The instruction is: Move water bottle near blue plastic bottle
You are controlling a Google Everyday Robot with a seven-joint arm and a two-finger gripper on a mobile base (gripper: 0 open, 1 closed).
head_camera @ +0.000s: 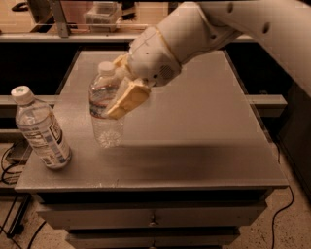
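Note:
The water bottle (103,109), slim, clear and ribbed with a white cap and a narrow striped label, hangs just above the grey table top (204,121), left of centre. My gripper (119,95) is shut on its upper body, with a tan finger (127,100) across its right side. The blue plastic bottle (41,129), wider, with a white cap and a tall white label, stands upright near the table's front left corner, a short way left of the held bottle.
The table's front edge (150,184) has drawers below it. A shelf with a clear container (103,12) runs behind the table. My arm (233,24) reaches in from the upper right. Cables lie on the floor at the lower left.

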